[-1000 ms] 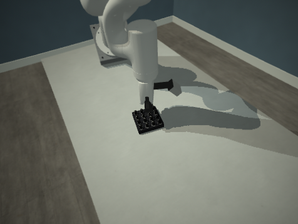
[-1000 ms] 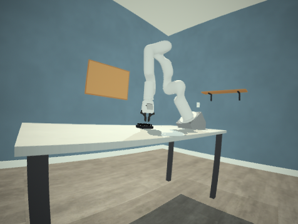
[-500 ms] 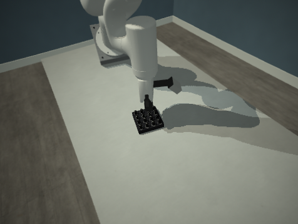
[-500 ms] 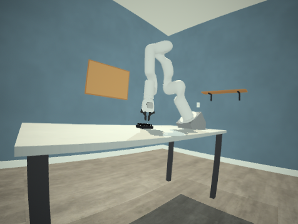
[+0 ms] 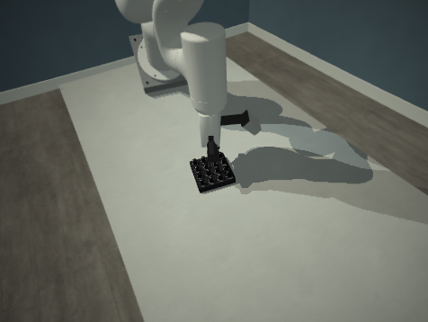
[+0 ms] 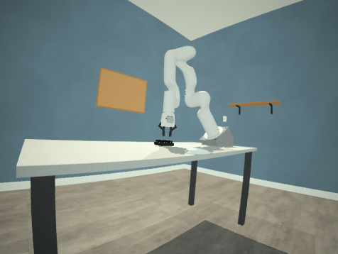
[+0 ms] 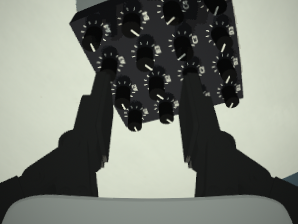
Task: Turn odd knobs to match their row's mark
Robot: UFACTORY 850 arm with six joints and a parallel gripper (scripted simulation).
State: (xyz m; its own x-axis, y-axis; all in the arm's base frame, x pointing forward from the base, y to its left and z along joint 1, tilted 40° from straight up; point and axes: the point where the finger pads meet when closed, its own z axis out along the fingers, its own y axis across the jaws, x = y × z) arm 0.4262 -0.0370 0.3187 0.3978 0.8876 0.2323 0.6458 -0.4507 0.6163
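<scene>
The black knob box (image 5: 213,174) (image 6: 163,142) (image 7: 160,50) stands flat on the white table (image 5: 270,252) (image 6: 89,156), with four rows of small black knobs, each with a white line. My gripper (image 5: 211,150) (image 6: 167,134) (image 7: 146,92) hangs a little above the box with its fingers apart and nothing between them. In the wrist view the two dark fingers straddle the knobs in the middle of the box, without touching them. The printed names are small.
The arm's grey base (image 5: 153,78) (image 6: 218,139) is bolted on the table behind the box. The table's edges border a wooden floor (image 5: 40,202). A cork board (image 6: 121,91) and a shelf (image 6: 254,104) hang on the blue walls.
</scene>
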